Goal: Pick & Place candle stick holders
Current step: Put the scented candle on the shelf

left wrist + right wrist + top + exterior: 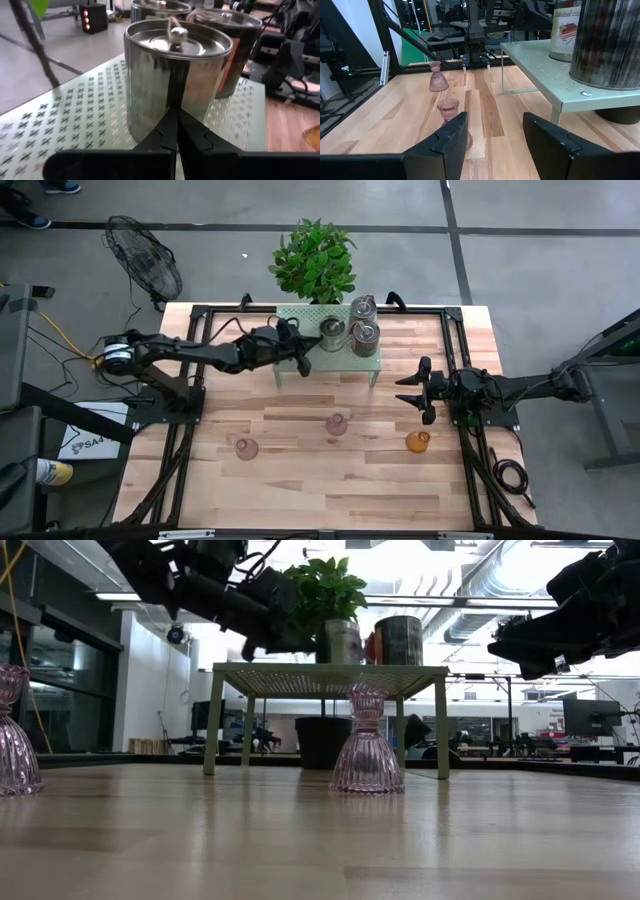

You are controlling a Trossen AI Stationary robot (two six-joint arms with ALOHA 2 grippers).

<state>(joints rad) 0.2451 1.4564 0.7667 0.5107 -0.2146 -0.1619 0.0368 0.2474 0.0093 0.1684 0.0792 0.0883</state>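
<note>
A: Left tool [303, 348]?
B: Over the green perforated shelf [300, 317], fingers pressed together, nothing between them. The tips sit just in front of the nearest silver-grey holder [175, 80] in the left wrist view; touching or not, cannot tell.

A: Silver-grey holders?
B: Three, all on the shelf, upright, long axis vertical, flat tops up. One beside the left tool [331, 332], two more at the shelf's right end [363, 307] [366, 337].

A: Right tool [418, 391]?
B: Above the desk [300, 490], right of the shelf, jaws partly apart, holding nothing.

A: Glass holders?
B: All on the desk, well apart from each other. Pale pink one [337, 423] in front of the shelf, upright, flared base down, cup up. Second pink one [246, 448] further left, also upright in the low view. Amber-orange one [418, 442] near the right tool, below it in the high view; which way it points, cannot tell.

A: Behind the desk?
B: A potted plant [314, 260] and a floor fan [144, 260].
</note>
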